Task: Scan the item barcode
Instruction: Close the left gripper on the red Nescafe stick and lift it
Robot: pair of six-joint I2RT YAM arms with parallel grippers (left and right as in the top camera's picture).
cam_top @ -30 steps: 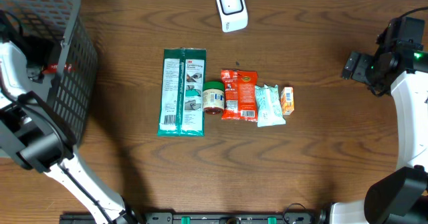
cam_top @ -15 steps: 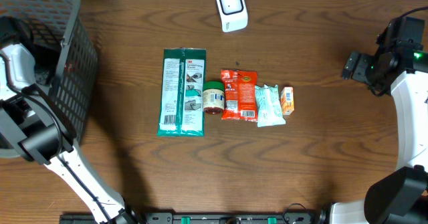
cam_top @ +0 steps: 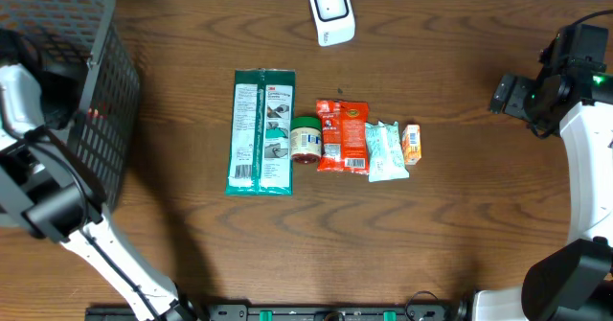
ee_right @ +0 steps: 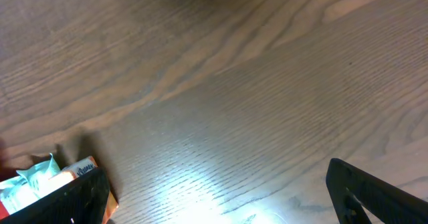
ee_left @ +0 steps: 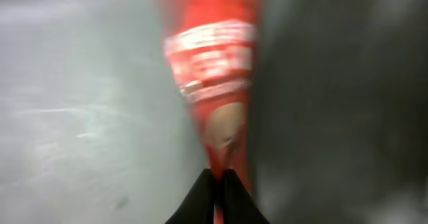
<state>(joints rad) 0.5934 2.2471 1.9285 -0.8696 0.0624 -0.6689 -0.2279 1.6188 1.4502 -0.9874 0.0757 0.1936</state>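
A blurred red packet (ee_left: 212, 63) with a white band is pinched between shut jaws inside the basket (cam_top: 96, 53). The white scanner (cam_top: 331, 12) lies at the surface's (cam_top: 460, 225) far edge.

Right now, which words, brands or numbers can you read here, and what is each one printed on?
"3M": on the long green packet.
Its other print: too small to read.
Labels on the jar, red snack packet, pale packet and orange box: too small to read.
White print on the red wrapper pinched in the left pincer: blurred.
On the white scanner: no text seen.
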